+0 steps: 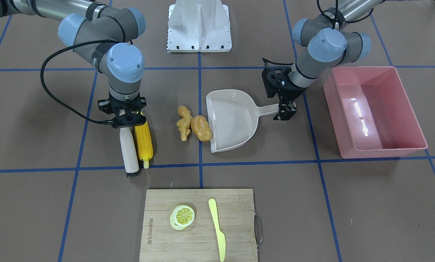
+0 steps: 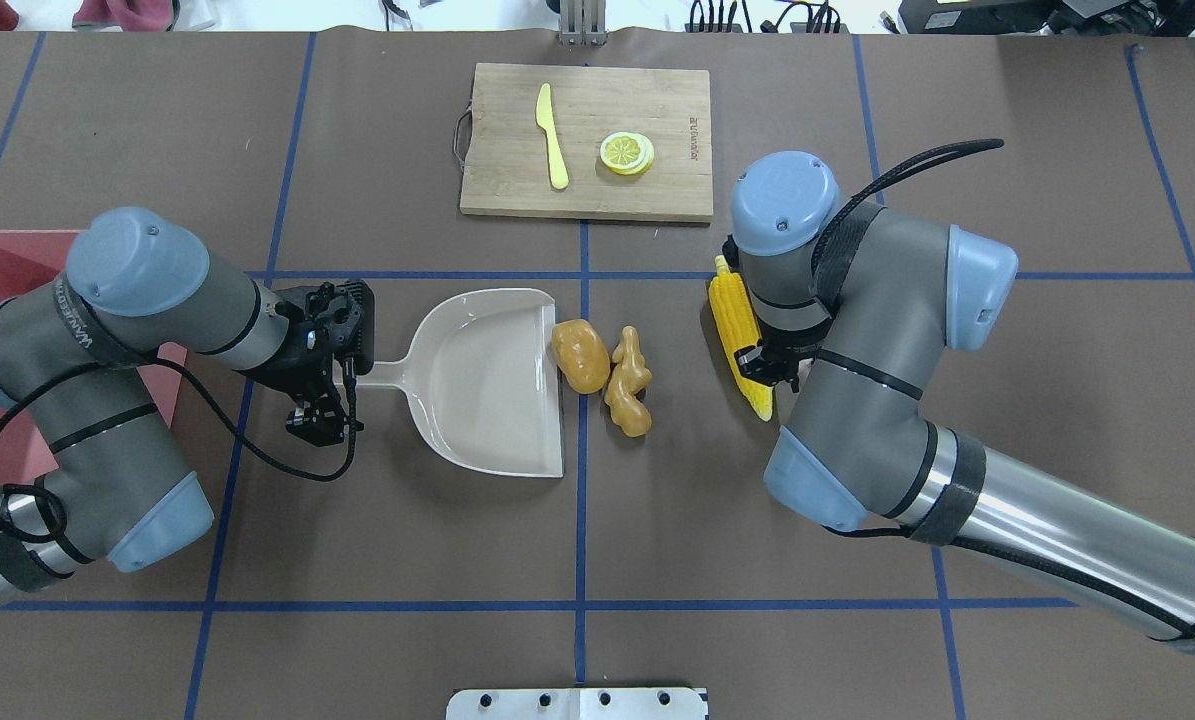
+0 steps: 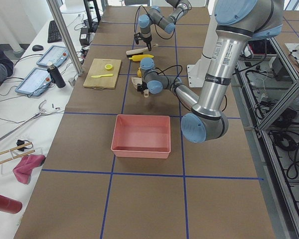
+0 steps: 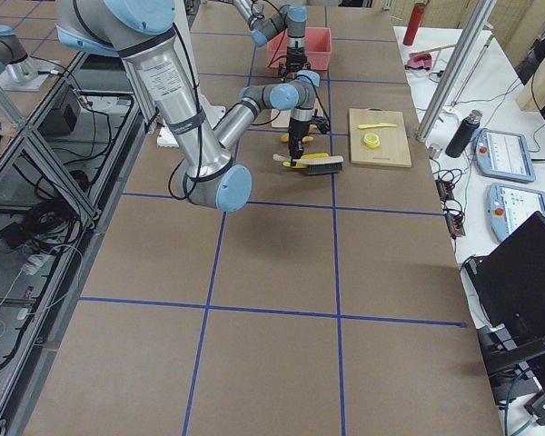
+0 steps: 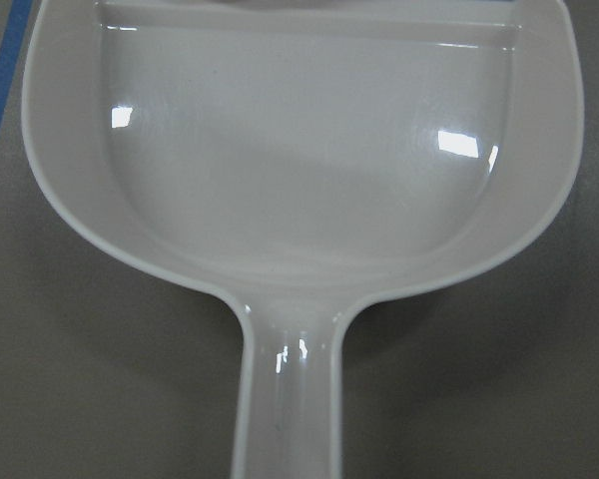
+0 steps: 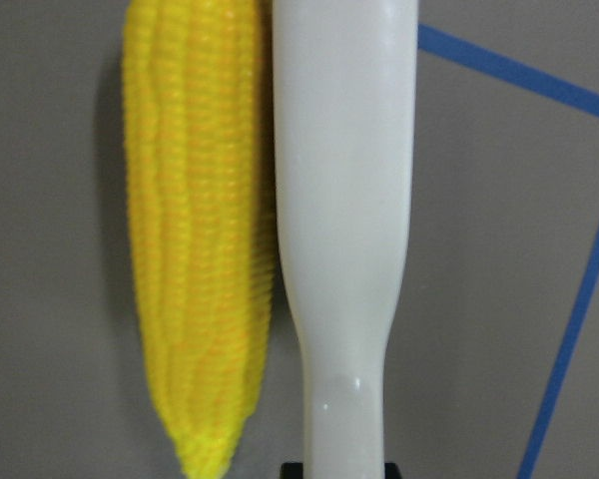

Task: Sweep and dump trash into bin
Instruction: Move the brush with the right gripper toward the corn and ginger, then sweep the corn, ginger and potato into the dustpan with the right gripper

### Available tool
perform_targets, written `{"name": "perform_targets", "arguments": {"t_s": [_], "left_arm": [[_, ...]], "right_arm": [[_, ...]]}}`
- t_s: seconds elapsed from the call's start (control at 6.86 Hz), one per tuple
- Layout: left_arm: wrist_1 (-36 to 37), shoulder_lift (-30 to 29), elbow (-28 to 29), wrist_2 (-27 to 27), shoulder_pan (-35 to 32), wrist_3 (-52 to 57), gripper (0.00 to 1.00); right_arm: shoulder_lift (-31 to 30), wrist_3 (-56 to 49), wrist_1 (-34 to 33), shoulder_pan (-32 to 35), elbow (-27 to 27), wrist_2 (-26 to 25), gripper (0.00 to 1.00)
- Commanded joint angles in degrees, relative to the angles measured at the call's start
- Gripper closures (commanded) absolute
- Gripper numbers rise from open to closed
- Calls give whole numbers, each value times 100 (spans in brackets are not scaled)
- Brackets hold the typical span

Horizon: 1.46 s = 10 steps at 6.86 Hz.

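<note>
**Corn beside brush, dustpan gripped**

Corn cob [image 1: 143,140] flat on table, long axis parallel to white brush [image 1: 129,151], touching it; bristles mostly hidden. Right gripper [image 1: 125,118] clamped on brush handle. Ginger [image 1: 184,122] and potato [image 1: 201,128] at dustpan [image 1: 232,123] lip. Left gripper [image 1: 285,111] closed on dustpan handle. Pink bin [image 1: 410,109] beyond, partly hidden overhead.

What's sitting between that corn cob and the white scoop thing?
The ginger root and potato, side by side at the dustpan's open lip; corn cob lies beyond. Overhead view shows it.

Bamboo board [image 1: 199,225] w/ lemon slices [image 1: 182,216] & yellow knife [image 1: 217,229]; beige dustpan [image 1: 232,122], white brush [image 1: 129,151].
</note>
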Motion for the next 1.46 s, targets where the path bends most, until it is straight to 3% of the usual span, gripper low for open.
{"name": "perform_targets", "arguments": {"t_s": [0.0,0.87,1.31], "left_arm": [[3,-23,16,-9,0,15,6],[3,-15,24,0,0,-20,3],[3,-15,16,0,0,-20,3]], "right_arm": [[69,214,5,-351,81,55,100],[385,846,646,-633,29,696,100],[464,1276,1304,-835,-76,723,100]]}}
